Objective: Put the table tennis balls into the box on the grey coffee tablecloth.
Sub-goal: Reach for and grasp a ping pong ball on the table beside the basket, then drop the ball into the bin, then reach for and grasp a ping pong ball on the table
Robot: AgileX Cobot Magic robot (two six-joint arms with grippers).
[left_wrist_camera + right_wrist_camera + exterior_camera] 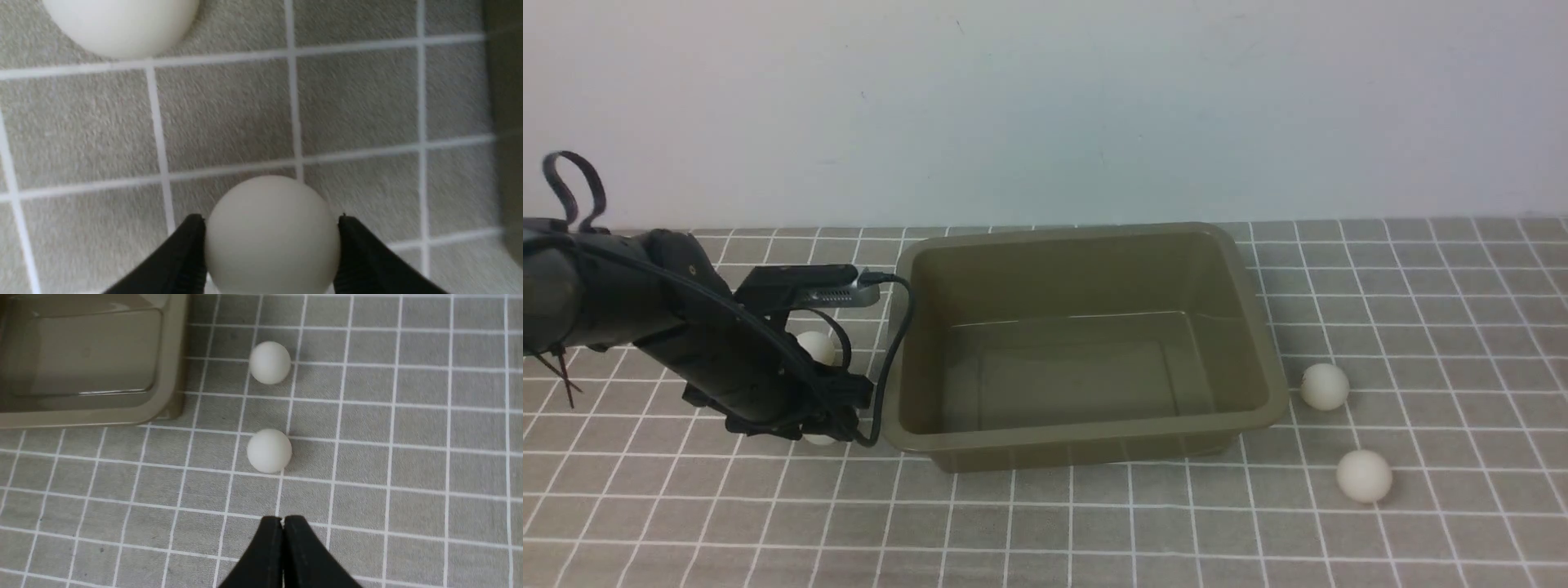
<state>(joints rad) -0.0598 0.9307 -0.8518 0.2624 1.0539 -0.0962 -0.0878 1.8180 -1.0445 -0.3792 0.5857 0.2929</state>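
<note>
box: bare inside; left end effector: clamped on table tennis ball; right end effector: together

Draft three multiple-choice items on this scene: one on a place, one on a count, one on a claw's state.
1. Relative to the rectangular olive-green plastic box, the two small matte white balls in the right wrist view lie: A inside it; B on the grey checked cloth to its right; C to its left.
2. Balls inside the box: A four; B two; C none.
3. The left claw is: A shut on a white ball; B open; C shut empty.
Key: B, the front view has them past its right wall; C, its floor is bare; A, the left wrist view shows the ball pinched.
</note>
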